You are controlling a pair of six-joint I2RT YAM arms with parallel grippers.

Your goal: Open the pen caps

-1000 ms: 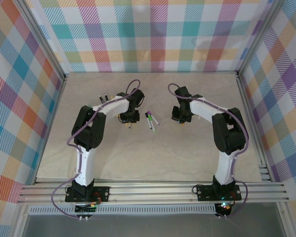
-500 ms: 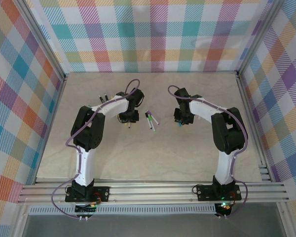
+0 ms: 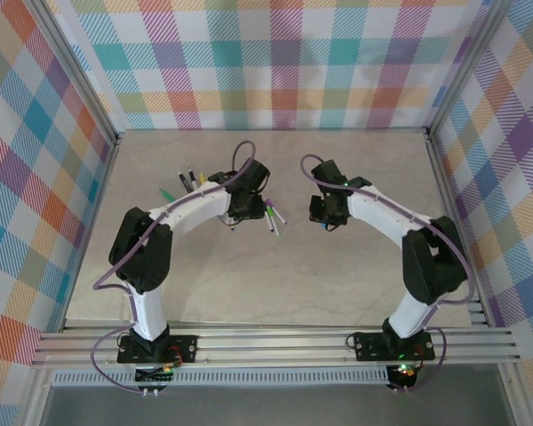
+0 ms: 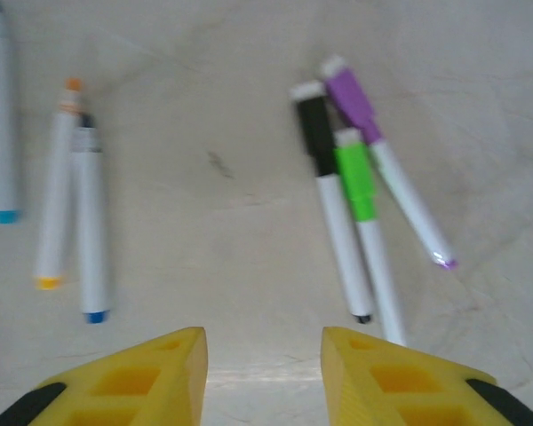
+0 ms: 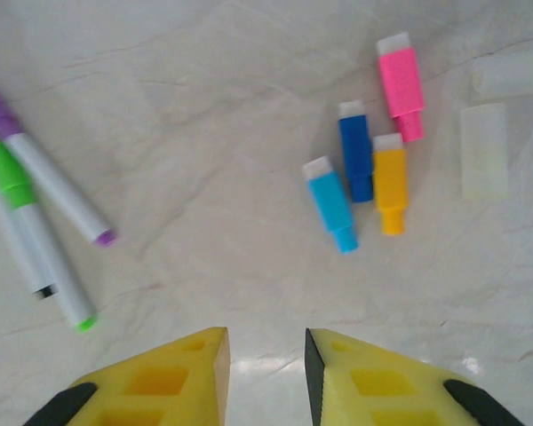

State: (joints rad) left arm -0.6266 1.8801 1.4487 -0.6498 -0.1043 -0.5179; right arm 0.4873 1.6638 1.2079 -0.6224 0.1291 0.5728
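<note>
Three capped pens lie together on the table (image 3: 249, 284): black cap (image 4: 315, 133), green cap (image 4: 355, 170), purple cap (image 4: 350, 96); from above they are the pens (image 3: 272, 216) between the arms. My left gripper (image 4: 262, 355) (image 3: 246, 208) hovers just left of them, open, nothing between its fingers. Loose pen caps lie ahead of my right gripper (image 5: 265, 355) (image 3: 327, 213): pink (image 5: 401, 82), dark blue (image 5: 356, 153), orange-yellow (image 5: 390, 182), light blue (image 5: 331, 204). That gripper is open and holds nothing. The same three pens (image 5: 35, 204) lie at its left.
Uncapped white-barrelled pens (image 4: 71, 213) lie left of my left gripper, another (image 4: 0, 115) farther left; more pens (image 3: 185, 182) rest at the back left. Two pale translucent tubes (image 5: 485, 151) lie right of the caps. Checked walls and metal rails bound the table.
My left arm has swung right, closer to the three capped pens, uncovering the pens at the back left. My right gripper has shifted only slightly.
</note>
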